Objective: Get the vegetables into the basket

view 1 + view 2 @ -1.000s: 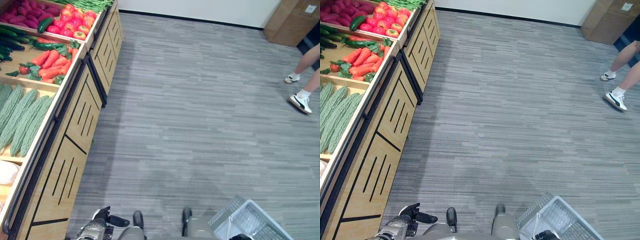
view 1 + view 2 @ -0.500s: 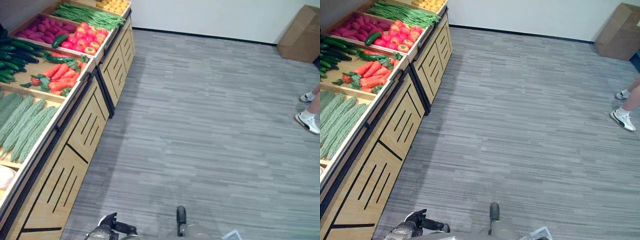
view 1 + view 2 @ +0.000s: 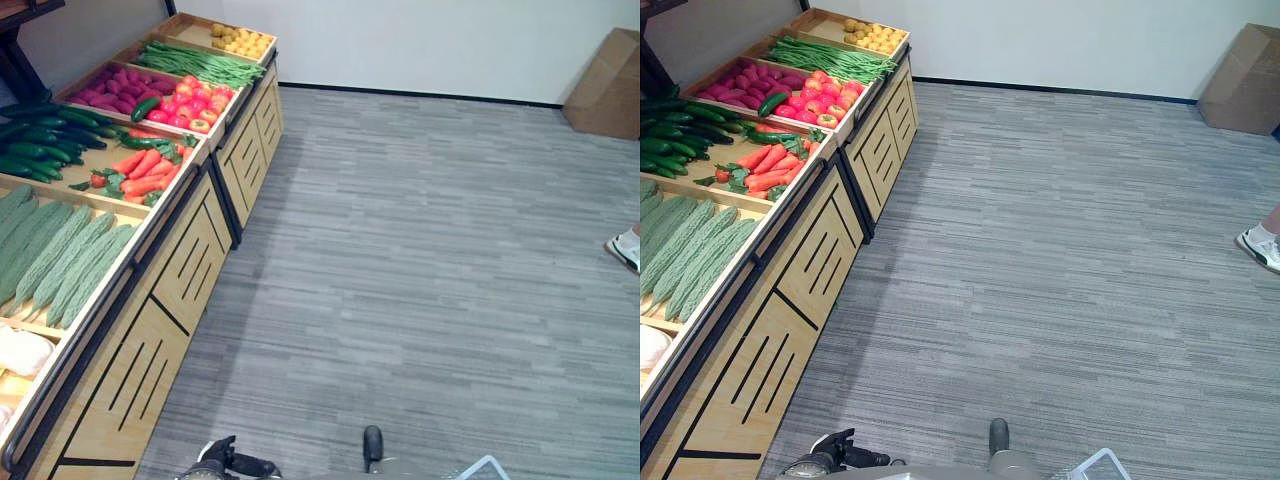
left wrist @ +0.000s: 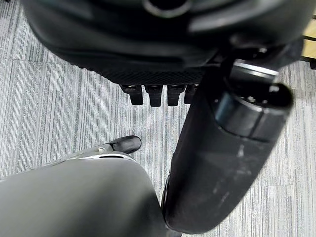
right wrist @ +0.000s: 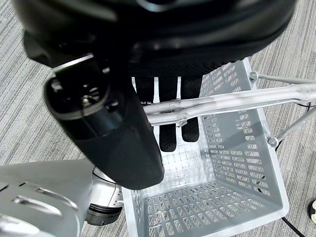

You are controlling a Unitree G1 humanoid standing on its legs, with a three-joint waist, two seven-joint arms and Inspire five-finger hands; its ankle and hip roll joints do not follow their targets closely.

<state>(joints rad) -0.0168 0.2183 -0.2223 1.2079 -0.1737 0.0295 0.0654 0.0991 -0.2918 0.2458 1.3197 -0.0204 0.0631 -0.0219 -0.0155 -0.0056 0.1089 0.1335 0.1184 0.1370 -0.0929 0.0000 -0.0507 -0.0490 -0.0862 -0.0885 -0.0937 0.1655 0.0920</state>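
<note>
1. In the left eye view we see the vegetables in wooden compartments of a produce stand [image 3: 190, 270] along the robot's left: white produce nearest, then pale green bitter gourds [image 3: 60, 255], then carrots [image 3: 140, 172] beside dark cucumbers [image 3: 40, 140], red apples [image 3: 190, 100] beside purple sweet potatoes [image 3: 115, 88], green beans [image 3: 200, 62], and yellow fruit [image 3: 240, 40] at the far end. Grey striped carpet [image 3: 430, 260] runs to a white wall, with a cardboard box [image 3: 608, 70] in the far corner and a person's shoe [image 3: 628, 250] at the right edge.
2. In the right eye view we see a corner of the basket [image 3: 1102, 465] at the bottom edge.
3. In the left wrist view, the left hand [image 4: 158, 91] hangs over the carpet, its fingers open, holding nothing.
4. In the right wrist view, the right hand [image 5: 170, 106] has its fingers hooked over the wire handle [image 5: 237, 98] of the empty white perforated basket.
</note>
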